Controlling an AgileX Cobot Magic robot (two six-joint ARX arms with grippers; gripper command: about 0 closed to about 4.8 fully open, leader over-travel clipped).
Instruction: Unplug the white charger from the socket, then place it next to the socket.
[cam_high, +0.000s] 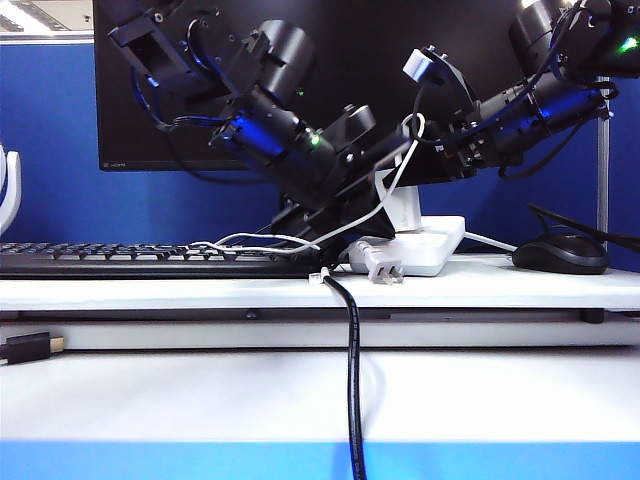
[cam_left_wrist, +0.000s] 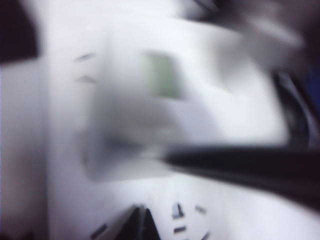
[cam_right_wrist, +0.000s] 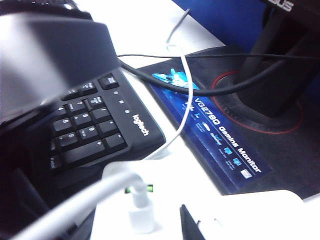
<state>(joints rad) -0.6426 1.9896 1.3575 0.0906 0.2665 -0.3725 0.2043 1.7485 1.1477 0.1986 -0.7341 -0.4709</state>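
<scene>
The small grey-white plug with bare prongs lies nearest the table edge, just in front of the socket, with a black cable dropping over the edge beside it. The left gripper reaches down from the left to the near-left end of the socket; its wrist view is blurred, showing only the socket's white face and green tab close below, but its jaws are shut with nothing between them, though I cannot tell whether they press on anything. Judging from this, it is not gripping the strip.

The white charger stands upright, seemingly plugged into the socket, just beyond the left gripper and directly at the right gripper, whose jaws stand partly open around its top; whether they truly clamp it cannot be seen. Its thin white cable trails off toward the keyboard.

To do this well, pull straight up along the prongs while the socket is held flat, avoiding any rocking, and keep clear of the cable.
</scene>
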